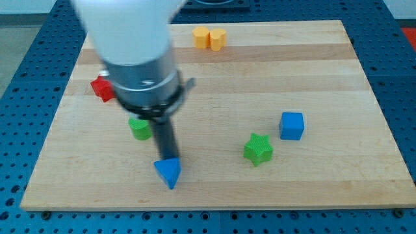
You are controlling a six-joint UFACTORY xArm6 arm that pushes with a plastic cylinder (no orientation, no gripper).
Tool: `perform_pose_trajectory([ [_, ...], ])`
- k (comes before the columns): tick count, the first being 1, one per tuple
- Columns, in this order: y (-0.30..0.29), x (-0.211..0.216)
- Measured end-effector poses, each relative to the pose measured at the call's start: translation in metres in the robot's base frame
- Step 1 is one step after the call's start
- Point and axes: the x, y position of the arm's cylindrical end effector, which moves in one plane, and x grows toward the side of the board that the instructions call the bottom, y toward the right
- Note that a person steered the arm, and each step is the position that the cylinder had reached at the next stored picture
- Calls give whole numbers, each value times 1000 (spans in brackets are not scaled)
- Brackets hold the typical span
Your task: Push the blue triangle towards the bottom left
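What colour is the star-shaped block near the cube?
Green. The star sits left of the blue cube, clear in the camera view.

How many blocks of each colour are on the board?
Blue: 2, the blue triangle by my tip and the blue cube
Green: 2, the green star and the green block
Yellow: 2, the yellow blocks
Red: 1, the red block
Total: 7

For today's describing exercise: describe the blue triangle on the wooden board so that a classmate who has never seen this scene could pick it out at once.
Start at the wooden board and go to its bottom edge, left of centre. There the blue triangle lies right at my tip, the rod's lower end touching its top side. The only other blue piece, the blue cube, is square and sits far off at the view's right.
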Motion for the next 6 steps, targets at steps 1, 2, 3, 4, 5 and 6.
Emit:
perform_pose_trajectory([
  [1,43,0],
  [2,46,21],
  [3,44,28],
  [4,38,28],
  [5,30,27],
  [6,11,24],
])
